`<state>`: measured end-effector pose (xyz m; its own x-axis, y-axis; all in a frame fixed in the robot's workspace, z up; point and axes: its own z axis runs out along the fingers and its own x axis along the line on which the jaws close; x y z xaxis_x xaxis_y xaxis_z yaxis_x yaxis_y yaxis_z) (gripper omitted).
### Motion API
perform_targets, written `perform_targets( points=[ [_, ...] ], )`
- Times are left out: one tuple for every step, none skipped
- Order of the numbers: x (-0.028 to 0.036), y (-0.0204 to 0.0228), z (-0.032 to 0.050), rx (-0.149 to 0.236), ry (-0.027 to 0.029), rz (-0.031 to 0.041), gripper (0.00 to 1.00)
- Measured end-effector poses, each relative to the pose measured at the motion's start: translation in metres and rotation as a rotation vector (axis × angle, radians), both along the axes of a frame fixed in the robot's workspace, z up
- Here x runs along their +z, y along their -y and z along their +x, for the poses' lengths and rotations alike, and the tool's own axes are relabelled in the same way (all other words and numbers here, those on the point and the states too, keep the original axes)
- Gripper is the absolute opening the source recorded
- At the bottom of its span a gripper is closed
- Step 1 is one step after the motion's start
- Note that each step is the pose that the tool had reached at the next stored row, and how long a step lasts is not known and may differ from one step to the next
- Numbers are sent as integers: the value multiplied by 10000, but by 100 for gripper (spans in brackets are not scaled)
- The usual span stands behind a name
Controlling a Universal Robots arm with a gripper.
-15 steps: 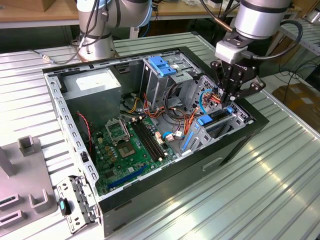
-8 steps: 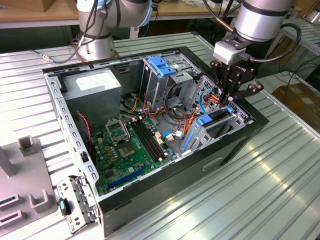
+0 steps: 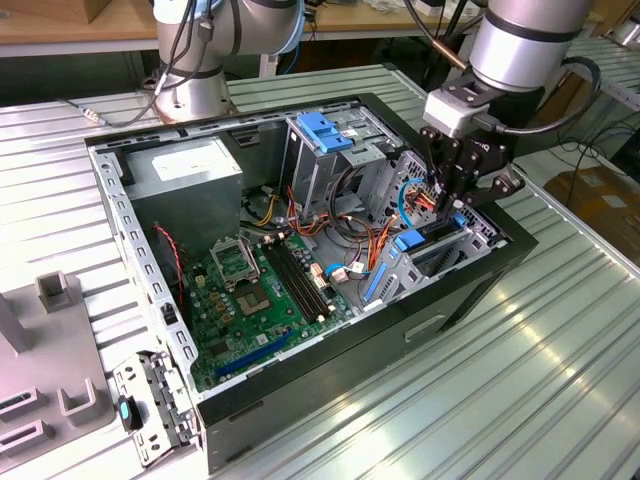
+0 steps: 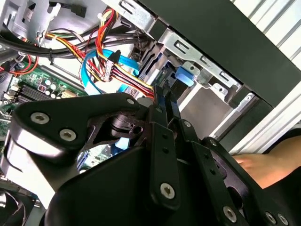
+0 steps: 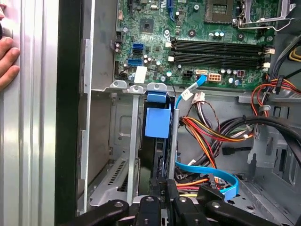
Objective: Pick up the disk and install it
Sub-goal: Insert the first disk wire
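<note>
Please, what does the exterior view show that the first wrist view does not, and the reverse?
The exterior view adds the arm's base, the grey box with a white sticker and the cage with a blue top. The first wrist view adds a hand outside the case wall. Both share the green motherboard and the tool shut on the disk.

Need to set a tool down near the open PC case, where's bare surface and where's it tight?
Bare: ribbed table in front of the case, toward the exterior view's right. Also the strip behind the case. Tight: drive bay corner, where the gripper sits among cables and the disk. A hand rests outside the case wall.
</note>
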<state>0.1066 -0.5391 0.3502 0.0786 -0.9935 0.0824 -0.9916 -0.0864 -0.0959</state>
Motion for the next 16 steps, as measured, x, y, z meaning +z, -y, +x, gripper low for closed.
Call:
perform_targets(
  points=[
    [-4,0,0,0,0,0,17],
    [-9,1,-1,-23,0,2,17],
    [-14,0,-1,-143,0,3,17],
    [-16,1,-2,-228,0,3,17],
    [-18,1,-1,-256,1,3,17],
    [-25,4,-1,-265,0,8,17],
    [-32,5,-1,-266,0,12,17],
    [-36,5,-1,-266,0,16,17],
    [-41,6,0,-266,0,18,17],
    [-43,6,0,-268,0,22,17],
    [-46,6,2,-272,-1,29,17],
    [-50,6,4,-282,-4,45,17],
    [-51,6,5,-291,-5,51,17],
    [-54,6,5,-297,-6,57,17],
    [-56,6,6,-299,-5,61,17],
    [-59,6,6,-301,-6,64,17]
  ],
)
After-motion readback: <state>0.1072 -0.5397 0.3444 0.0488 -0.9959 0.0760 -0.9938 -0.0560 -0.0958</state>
